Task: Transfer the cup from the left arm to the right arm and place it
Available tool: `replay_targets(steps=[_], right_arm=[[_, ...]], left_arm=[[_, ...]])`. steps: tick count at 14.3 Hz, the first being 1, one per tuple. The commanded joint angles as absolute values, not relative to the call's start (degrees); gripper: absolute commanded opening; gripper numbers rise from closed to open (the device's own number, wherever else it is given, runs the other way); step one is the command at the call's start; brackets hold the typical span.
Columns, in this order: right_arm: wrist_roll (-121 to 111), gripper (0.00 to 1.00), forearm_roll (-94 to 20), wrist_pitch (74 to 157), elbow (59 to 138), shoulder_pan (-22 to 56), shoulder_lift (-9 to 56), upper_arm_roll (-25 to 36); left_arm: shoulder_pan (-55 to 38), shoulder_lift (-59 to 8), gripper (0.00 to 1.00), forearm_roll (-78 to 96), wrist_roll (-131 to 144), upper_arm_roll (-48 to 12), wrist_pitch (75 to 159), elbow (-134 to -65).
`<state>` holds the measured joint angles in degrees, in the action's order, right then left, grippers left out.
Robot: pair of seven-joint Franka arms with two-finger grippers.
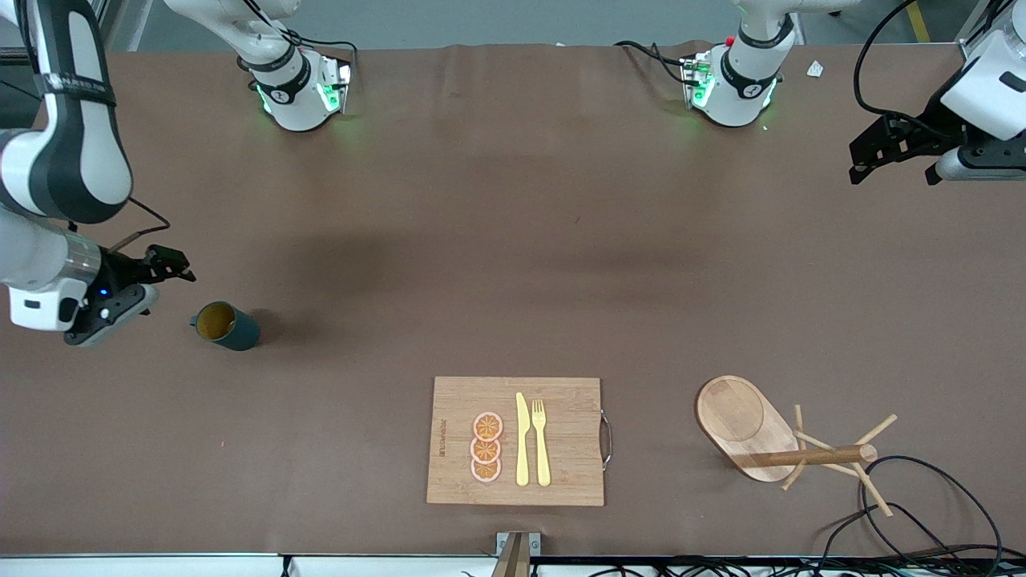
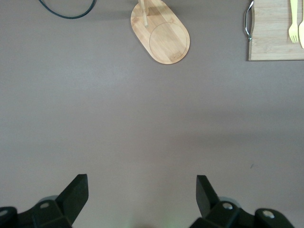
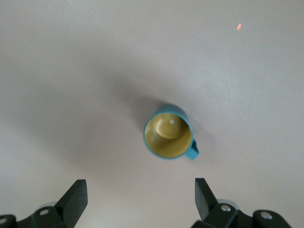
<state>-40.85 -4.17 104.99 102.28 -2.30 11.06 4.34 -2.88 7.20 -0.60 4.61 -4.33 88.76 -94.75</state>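
- Front view is showing me the cup standing upright on the table at mid-left of the frame — nothing is gripping it.
- I'm seeing the right gripper hovering just beside the cup, fingers spread wide and empty.
- I'm watching the left gripper waiting at upper right — fingers wide, holding nothing.
- Cutting board is lying at lower centre.

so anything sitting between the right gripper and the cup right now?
Nothing visible. The right gripper is open above bare table beside the cup, which stands upright and alone at the right arm's end. The left gripper waits open, off at its own end of the table.
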Motion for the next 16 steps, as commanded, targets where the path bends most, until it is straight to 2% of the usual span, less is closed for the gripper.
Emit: replay_targets(steps=[1, 7, 12, 16], right_arm=[[-33.2, 1.0, -2.7, 97.3, 95.6, -3.0, 10.7, 4.1], [-12.5, 1.0, -1.5, 88.1, 88.0, -3.1, 10.6, 4.1], [-10.7, 1.0, -1.4, 82.8, 82.7, -4.0, 11.0, 4.1], [-10.6, 1.0, -1.4, 82.4, 81.7, -4.6, 11.1, 4.2]], left_arm=[[-2.9, 6.7, 1.0, -2.4, 3.7, -4.6, 87.4, -93.3], [-2.8, 6.6, 1.0, -2.4, 3.7, -4.5, 86.7, -92.1], [-2.9, 6.2, 1.0, -2.4, 3.7, -4.5, 86.0, -90.9], [-3.1, 5.8, 1.0, -2.4, 3.7, -4.6, 86.0, -90.8]])
